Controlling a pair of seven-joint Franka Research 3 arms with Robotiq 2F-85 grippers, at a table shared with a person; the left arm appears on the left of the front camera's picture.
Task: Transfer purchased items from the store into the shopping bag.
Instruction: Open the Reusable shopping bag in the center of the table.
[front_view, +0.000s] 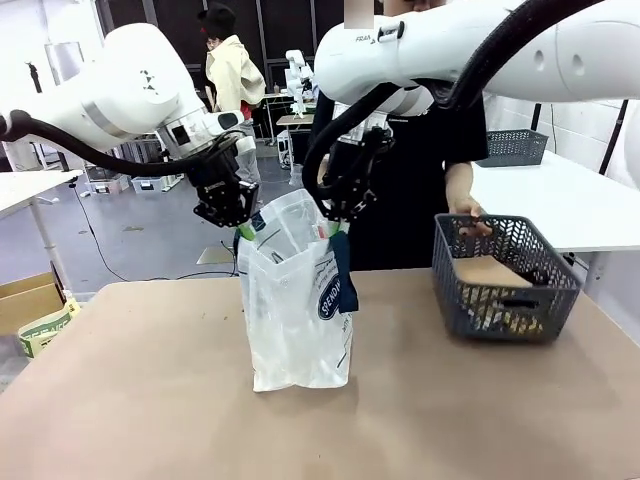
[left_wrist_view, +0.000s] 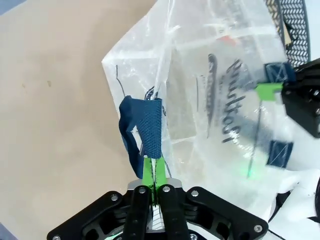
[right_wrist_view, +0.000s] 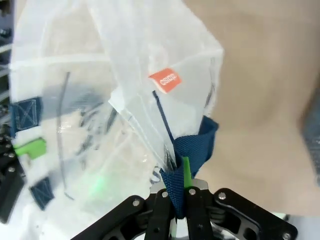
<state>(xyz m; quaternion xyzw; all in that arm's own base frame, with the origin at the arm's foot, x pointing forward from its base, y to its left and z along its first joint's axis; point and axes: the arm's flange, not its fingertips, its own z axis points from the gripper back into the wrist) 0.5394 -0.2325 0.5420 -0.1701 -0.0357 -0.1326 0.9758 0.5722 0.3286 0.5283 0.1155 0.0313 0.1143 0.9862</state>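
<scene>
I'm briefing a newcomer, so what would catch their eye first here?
A translucent white plastic shopping bag stands mid-table, the left gripper and right gripper each shut on one of its navy strap handles. At the right, a person's hand is at the far rim of a dark grey lattice plastic basket holding a flat tan packet.

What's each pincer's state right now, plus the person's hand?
Left pincer: closed on the shopping bag's navy handle.
Right pincer: closed on its other handle.
Person's hand: at the basket's far rim; grip cannot be told.
</scene>
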